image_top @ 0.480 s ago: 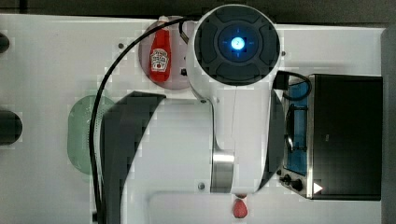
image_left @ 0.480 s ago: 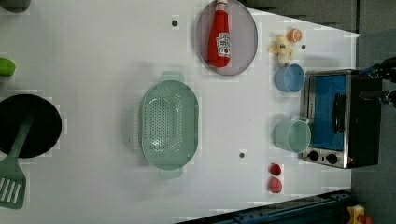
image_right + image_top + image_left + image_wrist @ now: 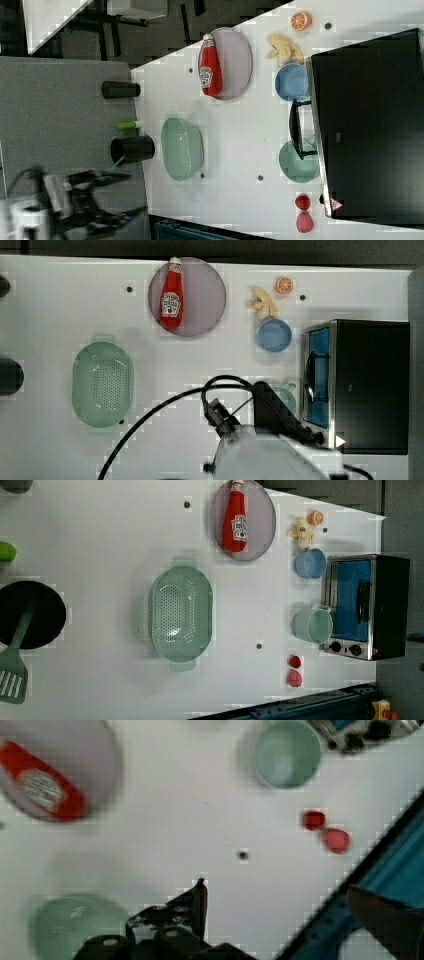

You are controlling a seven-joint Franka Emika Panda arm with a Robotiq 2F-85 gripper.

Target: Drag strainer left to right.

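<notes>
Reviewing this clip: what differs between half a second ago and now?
In the top view the arm has pulled back to the bottom edge, uncovering the rest of the ketchup bottle's plate and the blue bowl. Nothing was grasped. In the left view the strainer and everything else lie as before.

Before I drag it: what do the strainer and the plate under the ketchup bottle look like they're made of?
Strainer: probably plastic, a pale mint, matte, one-piece moulded shell with a perforated bottom and small end tabs. Plate: looks like smooth grey-lilac plastic or melamine, dull with no glare; the look leaves this open. Ketchup bottle: glossy red, probably plastic.
</notes>
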